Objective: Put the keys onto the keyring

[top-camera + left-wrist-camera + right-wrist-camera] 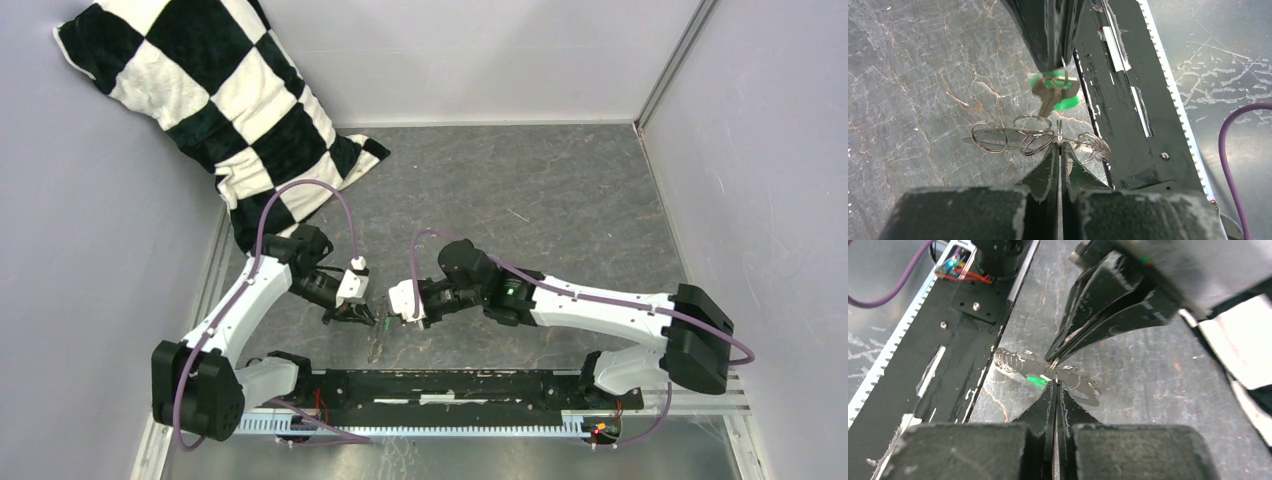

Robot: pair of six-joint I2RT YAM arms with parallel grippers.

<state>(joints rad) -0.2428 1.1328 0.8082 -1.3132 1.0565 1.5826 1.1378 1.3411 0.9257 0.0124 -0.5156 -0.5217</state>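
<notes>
My left gripper (pixel 1059 146) is shut on the thin wire of the silvery keyring (pixel 1034 134), which is held edge-on well above the table. Several small metal rings are strung along it on both sides of the fingers. My right gripper (pixel 1055 385) is shut on a small ring of silver keys with a bright green piece (pixel 1037 382) and holds it right against the keyring. In the top view the left gripper (pixel 363 319) and the right gripper (pixel 392 316) meet tip to tip, and the keyring (pixel 376 346) hangs below them. I cannot tell whether the keys are threaded on the wire.
The black mounting rail (pixel 450 388) with its white toothed strip runs just in front of the grippers. A black-and-white checked pillow (pixel 215 95) leans in the far left corner. Grey walls close in the marbled table (pixel 540 190).
</notes>
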